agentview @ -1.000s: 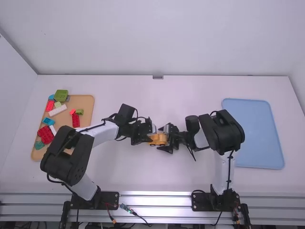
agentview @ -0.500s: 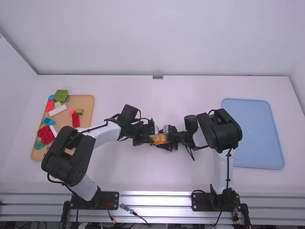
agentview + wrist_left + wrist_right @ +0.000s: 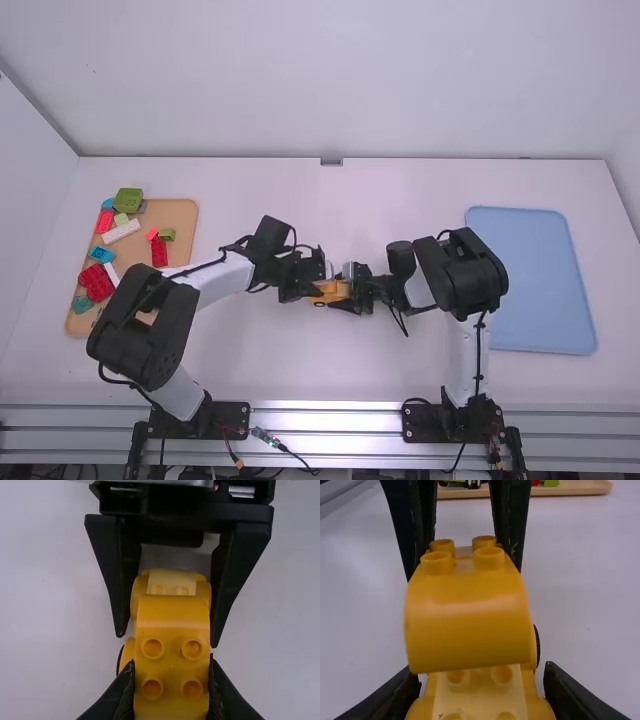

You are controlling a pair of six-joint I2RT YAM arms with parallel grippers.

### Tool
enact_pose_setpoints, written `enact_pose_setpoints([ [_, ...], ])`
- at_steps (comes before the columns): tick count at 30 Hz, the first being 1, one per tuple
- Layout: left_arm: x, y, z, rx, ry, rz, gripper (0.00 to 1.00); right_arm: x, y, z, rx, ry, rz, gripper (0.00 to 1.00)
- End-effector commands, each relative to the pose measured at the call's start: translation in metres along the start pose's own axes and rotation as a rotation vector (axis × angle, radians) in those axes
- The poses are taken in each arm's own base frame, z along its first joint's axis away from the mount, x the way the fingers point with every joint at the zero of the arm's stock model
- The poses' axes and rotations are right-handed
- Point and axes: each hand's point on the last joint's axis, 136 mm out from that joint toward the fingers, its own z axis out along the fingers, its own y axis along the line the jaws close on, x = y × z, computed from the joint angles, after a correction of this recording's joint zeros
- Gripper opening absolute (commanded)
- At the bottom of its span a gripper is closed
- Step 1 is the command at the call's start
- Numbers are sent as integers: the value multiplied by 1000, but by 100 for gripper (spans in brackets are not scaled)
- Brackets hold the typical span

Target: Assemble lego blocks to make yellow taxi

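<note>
"What colour's that curved, studded plastic block over there?"

"Plain orange-yellow, all over. Right of it, the rectangular plastic tray is pale blue; left of it, the rectangular wooden tray is tan."

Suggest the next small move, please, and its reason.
Perhaps the left gripper should press down the orange curved plastic block while the right gripper steadies the yellow studded plastic base: each grips its part, and the block sits over the base. Full seating is unclear.

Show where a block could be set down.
Bare: table beyond the car, up to the wall; table between the car and the rail; the blue tray.
Crowded: the wooden tray with its blocks, and the car, held by left tool and right tool.
</note>
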Motion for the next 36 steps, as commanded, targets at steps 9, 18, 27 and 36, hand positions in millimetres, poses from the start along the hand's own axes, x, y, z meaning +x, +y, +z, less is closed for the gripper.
enact_pose_setpoints([
  [9, -8, 3, 1, 0, 4, 22, 2, 15, 8, -1, 5, 45, -16, 42],
  [18, -12, -4, 8, 34, 43, 24, 2, 16, 7, 0, 0, 49, -8, 39],
  [27, 3, -4, 29, 60, 114, -13, 2, 18, 7, 1, -10, 61, -12, 37],
  [36, 18, 4, 25, 10, 200, -90, 2, 20, 4, 0, 1, 71, -11, 37],
])
